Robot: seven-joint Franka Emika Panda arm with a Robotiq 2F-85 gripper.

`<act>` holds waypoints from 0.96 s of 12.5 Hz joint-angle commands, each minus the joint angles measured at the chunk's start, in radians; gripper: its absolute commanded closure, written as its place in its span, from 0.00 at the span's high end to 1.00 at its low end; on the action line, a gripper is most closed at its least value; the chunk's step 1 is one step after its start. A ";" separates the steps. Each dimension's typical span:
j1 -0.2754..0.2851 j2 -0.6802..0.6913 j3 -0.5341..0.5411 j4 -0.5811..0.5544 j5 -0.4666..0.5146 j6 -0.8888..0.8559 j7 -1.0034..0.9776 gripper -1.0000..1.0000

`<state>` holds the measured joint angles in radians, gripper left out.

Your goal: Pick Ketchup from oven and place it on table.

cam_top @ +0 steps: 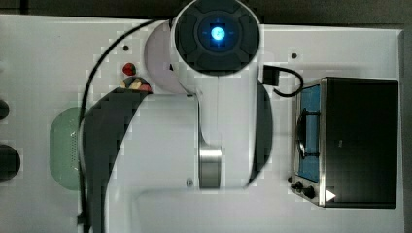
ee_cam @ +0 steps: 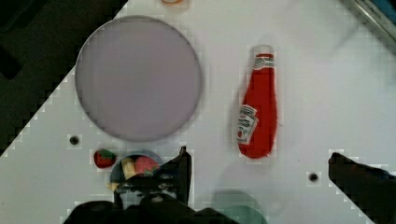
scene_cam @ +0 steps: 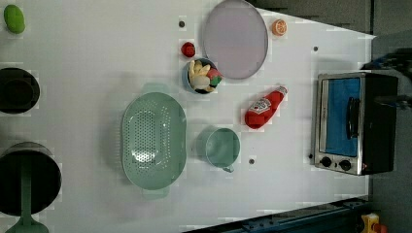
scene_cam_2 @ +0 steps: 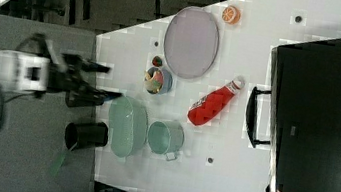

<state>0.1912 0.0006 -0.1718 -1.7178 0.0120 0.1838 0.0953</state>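
The Ketchup (scene_cam: 263, 108) lies on its side on the white counter (scene_cam: 97, 48), out of the oven (scene_cam: 357, 122) and untouched. In the left view it rests between the lilac plate (scene_cam: 235, 39) at its 11 o'clock and the oven at its 3 o'clock, cap pointing toward 2 o'clock, well apart from both. A green cup (scene_cam: 222, 148) sits near its 7 o'clock, and a green colander (scene_cam: 153, 141) lies further off toward 9 o'clock. A small bowl of toy food (scene_cam: 201, 76) stands at the Ketchup's 10 o'clock, just beside the plate, with a strawberry (scene_cam: 188, 49) close at the bowl's 11 o'clock. An orange slice (scene_cam: 279, 27) sits at the plate's 2 o'clock.

The oven door is shut, its bluish glass and handle facing the Ketchup; its knobs sit in a row at the door's 6 o'clock in the left view.

In the wrist view the tool (ee_cam: 261, 177) hangs above the counter with its fingers (ee_cam: 180, 170) spread wide and nothing between them; the Ketchup (ee_cam: 258, 109) lies beyond them, clear of both. In the right view the tool (scene_cam_2: 105, 82) is raised off the counter's edge near the colander (scene_cam_2: 127, 126), far from the Ketchup (scene_cam_2: 212, 104). In the top view the arm (cam_top: 216, 92) covers the middle of the counter.
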 commanded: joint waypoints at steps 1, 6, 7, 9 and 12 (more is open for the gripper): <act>-0.030 0.019 -0.013 0.066 -0.002 -0.133 0.027 1.00; -0.030 0.023 -0.019 0.095 -0.002 -0.162 0.027 1.00; -0.030 0.026 -0.019 0.094 -0.002 -0.162 0.027 1.00; -0.030 0.026 -0.019 0.088 -0.002 -0.162 0.027 1.00; -0.030 0.027 -0.019 0.087 -0.002 -0.162 0.027 1.00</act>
<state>0.1823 0.0649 -0.1935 -1.6348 0.0281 -0.0013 0.0952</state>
